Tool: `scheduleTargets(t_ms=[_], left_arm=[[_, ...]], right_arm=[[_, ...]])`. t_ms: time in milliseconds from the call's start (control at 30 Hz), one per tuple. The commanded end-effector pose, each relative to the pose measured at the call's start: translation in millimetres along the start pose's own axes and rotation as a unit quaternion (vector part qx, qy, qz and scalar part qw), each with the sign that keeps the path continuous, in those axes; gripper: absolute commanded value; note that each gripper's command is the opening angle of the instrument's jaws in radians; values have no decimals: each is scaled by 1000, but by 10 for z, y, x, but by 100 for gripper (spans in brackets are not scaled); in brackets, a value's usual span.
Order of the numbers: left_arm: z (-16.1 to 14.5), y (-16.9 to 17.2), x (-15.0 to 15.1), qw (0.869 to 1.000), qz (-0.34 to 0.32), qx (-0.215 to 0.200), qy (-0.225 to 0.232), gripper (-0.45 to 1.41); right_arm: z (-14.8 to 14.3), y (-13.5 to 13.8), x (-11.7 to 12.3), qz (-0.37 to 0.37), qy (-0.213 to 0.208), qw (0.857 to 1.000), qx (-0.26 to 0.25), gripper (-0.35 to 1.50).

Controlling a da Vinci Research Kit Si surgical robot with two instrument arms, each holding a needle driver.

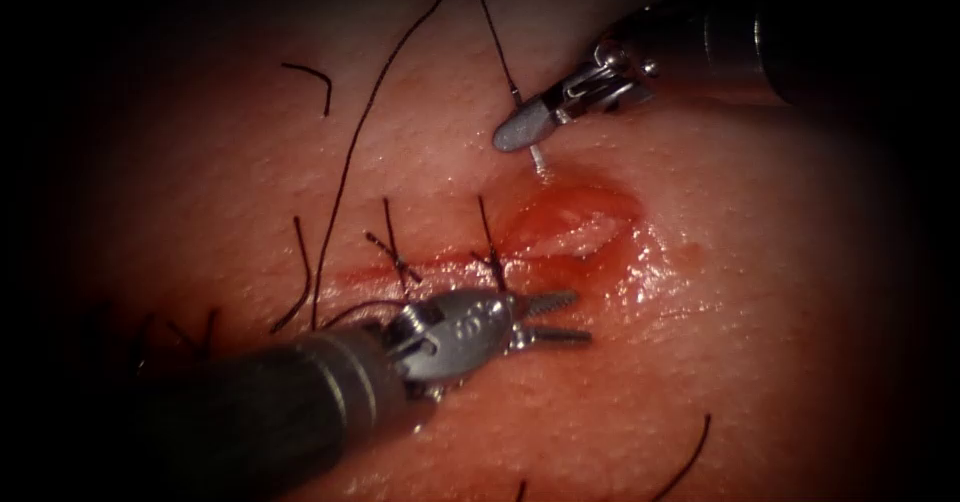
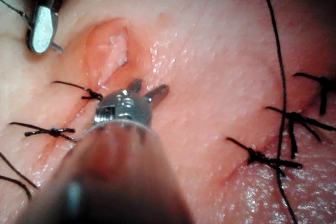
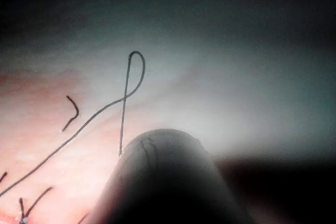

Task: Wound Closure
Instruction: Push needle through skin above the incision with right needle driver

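The tissue (image 1: pixel 760 292) looks soft and finely pebbled, matt over most of its skin. Around the cut (image 1: pixel 575 224) it is wet and glossy under red fluid (image 1: pixel 640 262). Both tools, left tool (image 1: pixel 552 319) and right tool (image 1: pixel 520 132), are polished metal with bright glints. The thread (image 1: pixel 345 162) is thin, dark and dull.

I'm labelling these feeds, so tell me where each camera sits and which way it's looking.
Endoscope: above and in front, facing the cut; left tool open, empty; right tool holding the needle, tip by the tissue.
Left wrist: along its shaft, onto its tool.
Right wrist: along its shaft, thread beyond.
Shared: endoscope and left wrist show both tools, the cut.
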Motion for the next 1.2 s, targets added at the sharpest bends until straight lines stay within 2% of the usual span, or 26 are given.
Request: scheduleTargets(t_ms=[33,100,167,333,500,700,867,1000,1033,1100,1200], left_arm=[[7,-2,1,1000,1,0,1,10],[8,-2,1,1000,0,1,1,10],[8,-1,1,1000,0,1,0,12],[6,1,1,1000,0,1,0,12],[6,0,1,1000,0,1,0,12],[6,1,1,1000,0,1,0,12],[6,1,1,1000,0,1,0,12],[7,2,2,1000,0,2,0,12],[7,2,2,1000,0,2,0,12],[7,2,2,1000,0,2,0,12],[7,2,2,1000,0,2,0,12]], right_arm=[[5,-2,10,-27,14,999,-10,-35],[0,-2,22,-134,43,990,-27,-35],[-10,0,36,-238,71,968,-35,-35],[-28,7,53,-324,163,930,-53,-35],[-42,8,61,-365,218,903,-63,-35],[-61,-9,70,-390,258,881,-73,-35],[-72,-22,77,-396,272,874,-71,-35],[-72,-26,76,-416,281,862,-77,-35],[-73,-26,75,-429,291,851,-80,-35],[-74,-26,74,-438,300,844,-81,-35],[-80,-28,73,-463,321,822,-85,-35]])
